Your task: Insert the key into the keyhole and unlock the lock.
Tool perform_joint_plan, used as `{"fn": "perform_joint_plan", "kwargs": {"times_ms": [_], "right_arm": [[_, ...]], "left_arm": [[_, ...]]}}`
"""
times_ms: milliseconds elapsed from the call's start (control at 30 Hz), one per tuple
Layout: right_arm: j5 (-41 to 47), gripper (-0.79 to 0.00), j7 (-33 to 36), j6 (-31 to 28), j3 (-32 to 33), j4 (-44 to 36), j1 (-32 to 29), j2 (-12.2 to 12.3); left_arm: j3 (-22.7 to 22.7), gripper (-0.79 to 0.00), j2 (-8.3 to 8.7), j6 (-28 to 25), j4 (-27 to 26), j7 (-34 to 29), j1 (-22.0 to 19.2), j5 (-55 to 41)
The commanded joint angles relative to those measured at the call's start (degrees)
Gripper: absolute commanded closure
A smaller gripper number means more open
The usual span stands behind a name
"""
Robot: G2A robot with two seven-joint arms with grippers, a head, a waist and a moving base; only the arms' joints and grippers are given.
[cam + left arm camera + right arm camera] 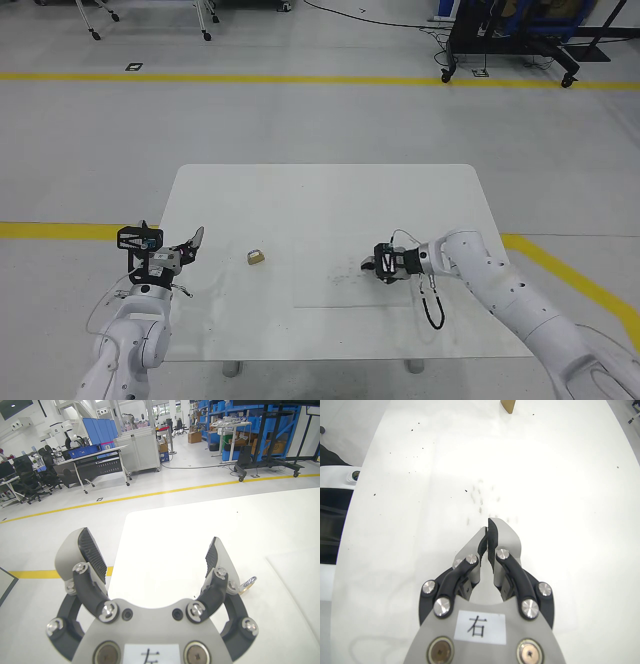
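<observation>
White counter (330,200) with dark specks; brass-yellow lock (256,257). Both the left claw (150,542) and right claw (487,525) have pale grey shells and black ribbed pads (91,555). Grey floor (300,120) with yellow lines.

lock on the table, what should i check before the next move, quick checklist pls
1. Lock free on the table, apart from both grippers: ok.
2. Left gripper jaws open: ok.
3. Lock between the left jaws: not ok, it lies beside them.
4. Right gripper jaws shut: ok.
5. Key held in the right jaws: cannot tell.
6. Keyhole facing the right gripper: cannot tell.
</observation>
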Motion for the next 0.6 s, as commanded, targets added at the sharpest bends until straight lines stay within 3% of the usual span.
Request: {"fn": "perform_joint_plan", "kwargs": {"times_ms": [0,300,567], "right_arm": [[-0.6,0.000,-1.0,0.2,0.5,-0.7,-0.4,0.4],[1.8,0.000,-6.8,0.0,2.6,-0.4,-1.7,1.2],[2.2,0.000,-7.0,0.0,2.7,-0.1,-1.7,1.2]], "left_arm": [[0.0,-0.785,0.00,0.0,0.0,0.0,0.0,0.0],[0.0,-0.785,0.00,0.0,0.0,0.0,0.0,0.0],[0.0,-0.785,0.00,0.0,0.0,0.0,0.0,0.0]]}}
